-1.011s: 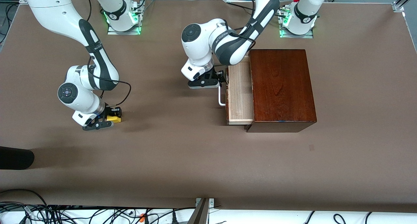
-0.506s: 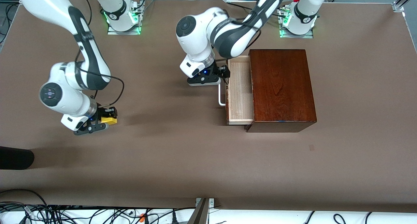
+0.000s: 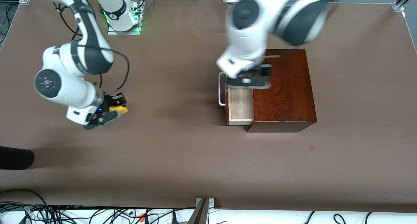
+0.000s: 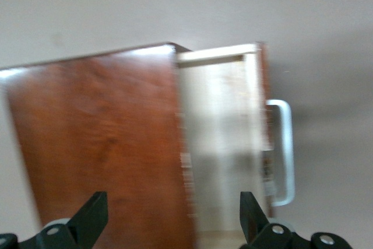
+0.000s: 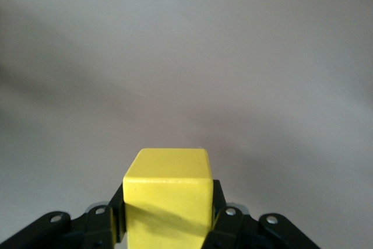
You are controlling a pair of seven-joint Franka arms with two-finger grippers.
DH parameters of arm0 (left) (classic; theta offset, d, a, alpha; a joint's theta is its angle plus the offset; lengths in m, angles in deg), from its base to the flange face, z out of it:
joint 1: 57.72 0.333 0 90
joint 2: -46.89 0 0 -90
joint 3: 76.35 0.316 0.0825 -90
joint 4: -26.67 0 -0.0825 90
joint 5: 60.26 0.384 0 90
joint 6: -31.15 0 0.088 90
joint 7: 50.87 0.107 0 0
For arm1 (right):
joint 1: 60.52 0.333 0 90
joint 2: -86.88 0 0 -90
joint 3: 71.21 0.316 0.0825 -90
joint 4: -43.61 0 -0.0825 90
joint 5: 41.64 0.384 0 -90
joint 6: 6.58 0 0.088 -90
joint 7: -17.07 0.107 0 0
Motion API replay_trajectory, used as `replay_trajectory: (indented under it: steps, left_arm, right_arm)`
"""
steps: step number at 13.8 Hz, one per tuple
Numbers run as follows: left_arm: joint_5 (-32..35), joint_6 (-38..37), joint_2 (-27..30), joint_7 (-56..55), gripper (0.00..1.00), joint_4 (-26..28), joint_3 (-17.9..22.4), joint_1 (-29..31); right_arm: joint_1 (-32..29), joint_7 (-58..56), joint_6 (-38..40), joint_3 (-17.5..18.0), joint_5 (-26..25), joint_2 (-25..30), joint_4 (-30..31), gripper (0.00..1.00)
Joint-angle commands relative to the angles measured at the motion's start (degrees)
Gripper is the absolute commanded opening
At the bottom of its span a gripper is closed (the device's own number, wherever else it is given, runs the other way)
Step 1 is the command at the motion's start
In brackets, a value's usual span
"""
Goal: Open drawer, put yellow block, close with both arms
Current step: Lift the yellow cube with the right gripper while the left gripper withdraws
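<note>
While the drawer (image 3: 240, 105) stands pulled out of the glossy mahogany box (image 3: 282, 90) toward the right arm's end of the table (image 3: 182, 159), its pale wooden tray lies bare where it shows, and its white U-shaped handle (image 3: 221, 89) projects from the dark front. The left gripper (image 3: 248, 81) hangs in the air over the seam where the open tray meets the top of the box, blurred in the front view. In the left wrist view its jaws stand wide apart, the two fingertips (image 4: 93, 217) spread to either side with nothing between them, looking down on the box lid, the tray and the handle.

Toward the right arm's end of the table, well apart from the box, the right gripper (image 3: 109, 114) is up off the brown surface with the yellow block (image 3: 118, 109) in its hold. The right wrist view shows the jaws closed against two opposite faces of the cube (image 5: 168, 193), which sits square between them with its plain top face showing and only bare table below it. A black cable (image 3: 122, 71) loops from the right arm's forearm down to its wrist. At the edge of the front view, on the right arm's side, a dark rounded object (image 3: 14, 157) lies on the table nearer to the front camera than the gripper.
</note>
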Motion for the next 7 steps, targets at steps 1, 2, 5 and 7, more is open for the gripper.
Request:
replay_trajectory:
  steps: [1,2,5,7]
  left_arm:
    - [-3.32,-2.62,4.36,12.28,1.0,1.38,-0.65,7.94]
    - [-4.38,-3.15,5.41,15.63,1.0,1.55,-0.65,10.75]
    - [-4.74,-4.83,8.05,24.77,1.0,2.08,-0.65,17.0]
    - [-5.52,-6.4,9.55,31.29,1.0,3.22,-0.65,20.87]
  right_arm:
    - [3.37,-1.78,0.96,2.67,-0.14,-0.56,-3.21,0.24]
    - [6.17,-2.13,-1.13,2.77,-0.32,-0.74,-3.22,0.25]
    - [16.02,-1.61,-4.58,2.77,-2.79,-0.83,-3.22,0.25]
    - [22.51,-1.18,-6.5,3.03,-2.7,-4.5,-7.4,0.25]
